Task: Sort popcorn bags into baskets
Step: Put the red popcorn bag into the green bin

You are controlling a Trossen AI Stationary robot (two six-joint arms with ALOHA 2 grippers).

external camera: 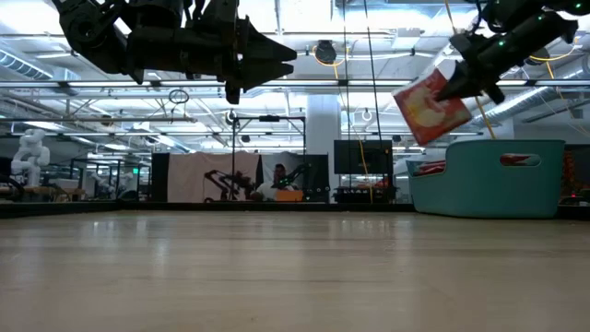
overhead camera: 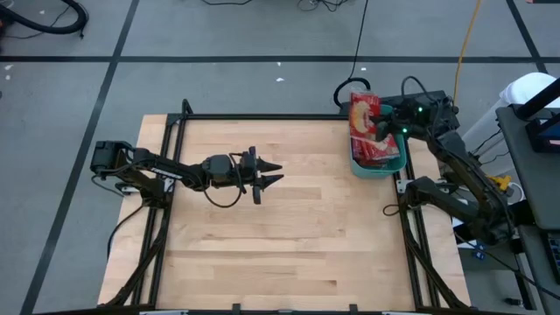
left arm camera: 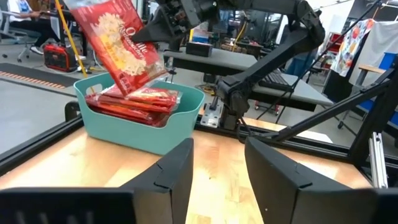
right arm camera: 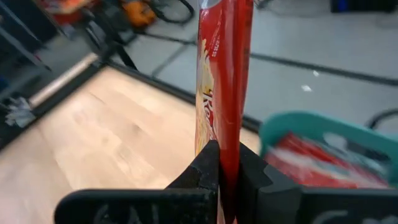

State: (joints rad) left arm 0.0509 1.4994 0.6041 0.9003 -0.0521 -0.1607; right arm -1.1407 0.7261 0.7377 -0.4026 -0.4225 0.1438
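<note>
While hanging above the teal basket (overhead camera: 378,163) of stacked packets, right gripper (right arm camera: 229,163) pinching one red popcorn bag (left arm camera: 118,42) between closed fingers, left gripper (overhead camera: 273,172) hovering mid-table, fingers (left arm camera: 171,174) standing apart, gripping nothing.

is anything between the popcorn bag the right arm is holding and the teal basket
Nothing visible. The right gripper holds the popcorn bag in the air just above the teal basket, which is open on top and already holds other bags.
</note>
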